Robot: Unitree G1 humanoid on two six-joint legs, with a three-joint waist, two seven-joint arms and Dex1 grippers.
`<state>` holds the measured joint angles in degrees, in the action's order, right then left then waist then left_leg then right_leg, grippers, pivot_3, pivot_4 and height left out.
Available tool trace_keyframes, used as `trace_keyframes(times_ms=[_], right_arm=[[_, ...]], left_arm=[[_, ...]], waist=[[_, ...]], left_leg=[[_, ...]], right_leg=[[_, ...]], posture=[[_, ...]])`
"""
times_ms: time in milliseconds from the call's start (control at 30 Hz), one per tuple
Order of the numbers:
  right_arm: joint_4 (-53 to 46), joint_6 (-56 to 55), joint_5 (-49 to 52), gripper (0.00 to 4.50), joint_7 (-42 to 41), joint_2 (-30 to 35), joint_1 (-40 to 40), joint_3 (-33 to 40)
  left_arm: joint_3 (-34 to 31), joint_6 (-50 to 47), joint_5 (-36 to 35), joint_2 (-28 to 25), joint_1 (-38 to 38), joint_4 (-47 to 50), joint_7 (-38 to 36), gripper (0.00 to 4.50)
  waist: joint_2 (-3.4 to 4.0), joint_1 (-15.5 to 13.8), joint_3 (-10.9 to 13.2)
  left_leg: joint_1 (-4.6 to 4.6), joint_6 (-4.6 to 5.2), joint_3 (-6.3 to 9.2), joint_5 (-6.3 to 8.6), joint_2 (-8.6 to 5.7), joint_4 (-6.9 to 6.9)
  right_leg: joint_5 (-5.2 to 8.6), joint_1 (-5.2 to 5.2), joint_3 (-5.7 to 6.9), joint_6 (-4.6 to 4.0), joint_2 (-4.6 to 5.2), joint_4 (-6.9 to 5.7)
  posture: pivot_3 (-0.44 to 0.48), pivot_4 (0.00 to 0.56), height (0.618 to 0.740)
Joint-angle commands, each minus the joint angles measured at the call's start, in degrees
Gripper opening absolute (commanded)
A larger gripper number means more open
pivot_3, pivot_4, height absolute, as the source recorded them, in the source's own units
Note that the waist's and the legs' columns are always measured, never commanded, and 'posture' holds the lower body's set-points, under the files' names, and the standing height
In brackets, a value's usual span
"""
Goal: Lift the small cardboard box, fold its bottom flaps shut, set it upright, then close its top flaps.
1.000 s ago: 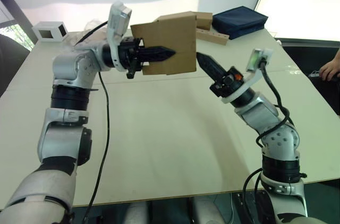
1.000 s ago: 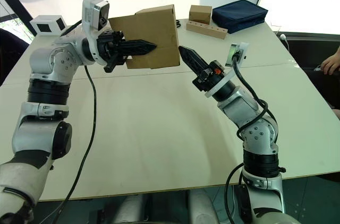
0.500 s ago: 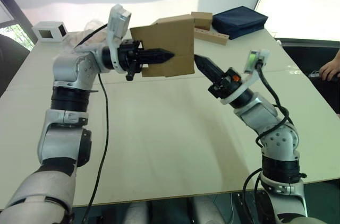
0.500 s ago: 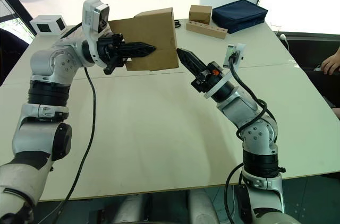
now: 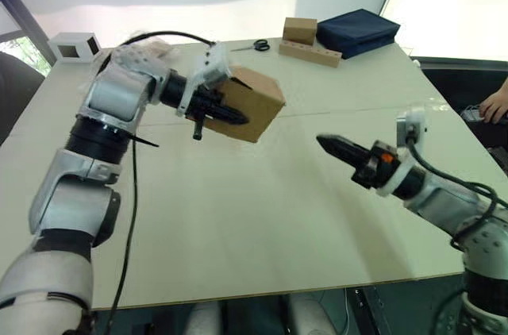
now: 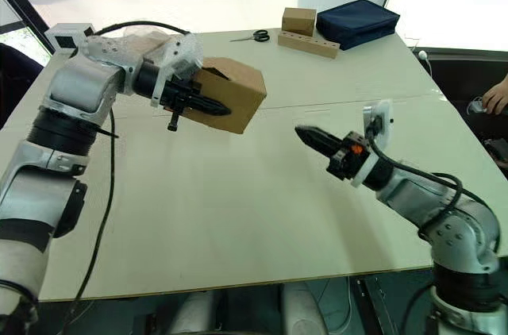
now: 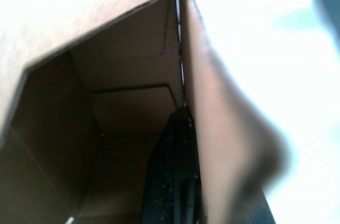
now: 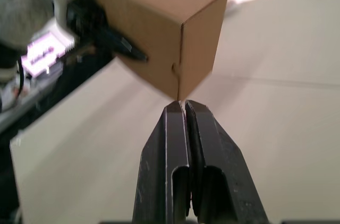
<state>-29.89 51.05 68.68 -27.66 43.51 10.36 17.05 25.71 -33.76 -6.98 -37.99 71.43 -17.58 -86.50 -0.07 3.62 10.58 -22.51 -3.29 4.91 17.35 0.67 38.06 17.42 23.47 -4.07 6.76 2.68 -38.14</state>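
The small cardboard box [image 5: 258,101] hangs tilted above the table's middle-left, and my left gripper [image 5: 236,118] is shut on one of its walls. In the left wrist view one black finger [image 7: 178,171] lies inside the box against that wall [image 7: 212,128]. The end facing that wrist is open, while folded flaps [image 7: 133,104] close the far end. Whether those are the bottom flaps or the top flaps I cannot tell. My right gripper [image 5: 324,141] is shut and empty, low over the table to the box's right, and it points at the box's lower corner [image 8: 178,91].
At the table's far edge stand a cube-like tan box [image 5: 299,29], a wooden block [image 5: 316,54], a navy bag [image 5: 358,31] and scissors [image 5: 255,46]. A white box with a dark window [image 5: 73,47] sits far left. A person's hand [image 5: 494,103] rests at the right edge.
My left arm has lowered the box and turned it from broadside to a tilted corner-on pose. My right gripper has pulled back from the box, down and to the right.
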Motion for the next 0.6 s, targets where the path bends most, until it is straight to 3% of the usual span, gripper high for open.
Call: trace_keyframes(times_ms=[33, 300, 433, 600], right_arm=[[-5.5, 1.8, -0.7, 0.06, -3.3, 4.7, -2.7, -0.1], [-9.2, 0.3, -7.5, 0.06, -4.3, 5.9, -4.4, -6.4], [-9.5, -1.0, -10.3, 0.06, -3.1, 3.5, -4.7, -8.9], [-10.3, -2.1, -13.8, 0.06, -1.7, 1.1, -6.0, -11.0]], left_arm=[[7.2, -6.0, 6.8, -2.3, 5.6, 6.9, -3.5, 0.0], [20.4, -26.0, 3.7, -5.0, 10.9, 18.9, -6.0, 0.0], [26.1, -28.8, 2.4, -8.1, 10.9, 24.1, -6.0, 0.0], [27.6, -28.7, 4.7, -7.7, 7.2, 27.5, -2.8, 0.0]], waist=[[-0.04, -0.1, 0.0], [-0.06, -0.8, 0.0], [-0.05, -1.1, 0.0], [-0.06, -1.5, 0.0]], left_leg=[[-0.01, 0.01, 0.01, 0.0, 0.0, 0.01], [0.0, 0.05, 0.02, 0.03, 0.0, 0.02], [0.02, 0.07, 0.02, 0.04, 0.03, 0.03], [0.02, 0.05, 0.03, 0.03, 0.02, 0.07]], right_leg=[[0.0, 0.0, 0.0, 0.0, -0.01, 0.01], [0.01, -0.03, -0.01, 0.01, -0.02, 0.02], [0.01, -0.03, -0.02, 0.01, -0.03, 0.01], [0.01, -0.06, -0.01, 0.01, 0.0, -0.01]], posture=[[0.0, 0.15, 0.74], [0.0, 0.15, 0.74], [0.0, 0.15, 0.74], [0.0, 0.15, 0.74]])
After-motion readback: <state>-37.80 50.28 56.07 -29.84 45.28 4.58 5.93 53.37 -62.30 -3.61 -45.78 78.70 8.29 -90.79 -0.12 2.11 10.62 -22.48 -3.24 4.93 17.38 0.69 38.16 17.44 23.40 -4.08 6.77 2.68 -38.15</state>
